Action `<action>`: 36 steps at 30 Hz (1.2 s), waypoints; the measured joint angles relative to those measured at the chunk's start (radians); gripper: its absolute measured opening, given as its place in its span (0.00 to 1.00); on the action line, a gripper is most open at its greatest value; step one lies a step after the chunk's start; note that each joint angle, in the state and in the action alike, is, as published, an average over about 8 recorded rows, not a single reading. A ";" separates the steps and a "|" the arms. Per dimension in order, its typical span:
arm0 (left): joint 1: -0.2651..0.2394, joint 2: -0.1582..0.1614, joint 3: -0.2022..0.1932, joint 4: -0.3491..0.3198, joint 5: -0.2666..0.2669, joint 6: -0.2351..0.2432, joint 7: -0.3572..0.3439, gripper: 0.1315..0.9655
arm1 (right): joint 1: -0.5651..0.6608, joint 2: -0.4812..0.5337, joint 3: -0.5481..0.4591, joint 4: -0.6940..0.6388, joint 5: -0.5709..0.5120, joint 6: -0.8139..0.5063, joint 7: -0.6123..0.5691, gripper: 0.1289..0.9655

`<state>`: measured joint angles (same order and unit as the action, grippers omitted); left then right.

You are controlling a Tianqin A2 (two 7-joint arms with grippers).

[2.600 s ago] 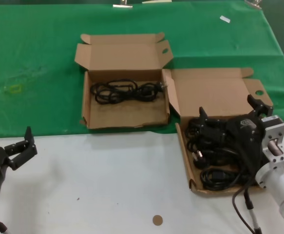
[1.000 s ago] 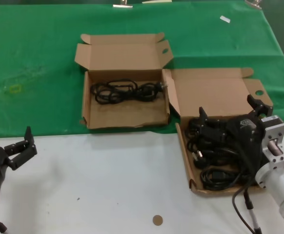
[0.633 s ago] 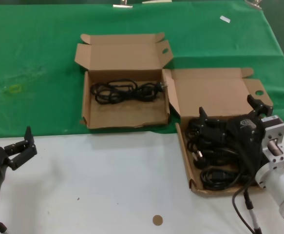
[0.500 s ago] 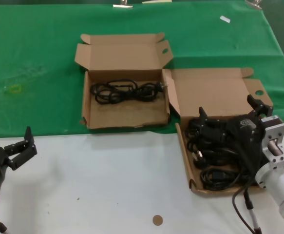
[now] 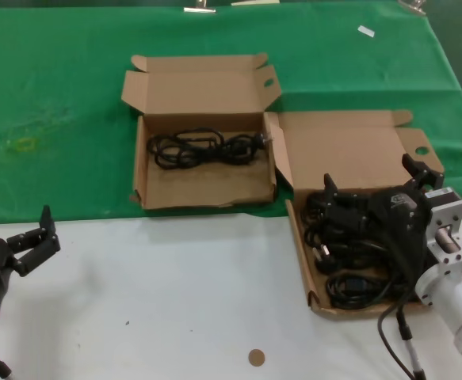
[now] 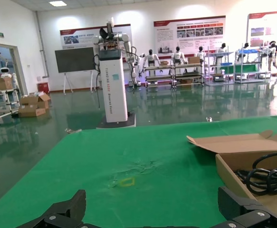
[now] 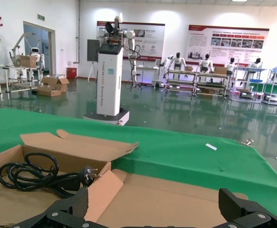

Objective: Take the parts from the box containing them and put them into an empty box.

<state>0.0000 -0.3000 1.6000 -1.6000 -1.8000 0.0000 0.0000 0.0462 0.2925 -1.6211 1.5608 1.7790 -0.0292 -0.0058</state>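
No writing shows on either box. The wrist views alone show a hall beyond the tabletop [image 5: 175,301], with wall posters too small to read. The box containing them [image 5: 356,170], at 4 o'clock, holds a heap of the parts [image 5: 349,261]; the right claw [image 5: 369,186] hovers spread above them. The empty box [image 5: 203,186], at 12 o'clock, holds one cord [image 5: 207,149]. The left claw [image 5: 36,241] sits spread at 8 o'clock.
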 joint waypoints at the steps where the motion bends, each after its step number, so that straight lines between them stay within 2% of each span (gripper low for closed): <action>1: 0.000 0.000 0.000 0.000 0.000 0.000 0.000 1.00 | 0.000 0.000 0.000 0.000 0.000 0.000 0.000 1.00; 36: 0.000 0.000 0.000 0.000 0.000 0.000 0.000 1.00 | 0.000 0.000 0.000 0.000 0.000 0.000 0.000 1.00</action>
<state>0.0000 -0.3000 1.6000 -1.6000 -1.8000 0.0000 0.0000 0.0462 0.2925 -1.6211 1.5608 1.7790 -0.0292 -0.0058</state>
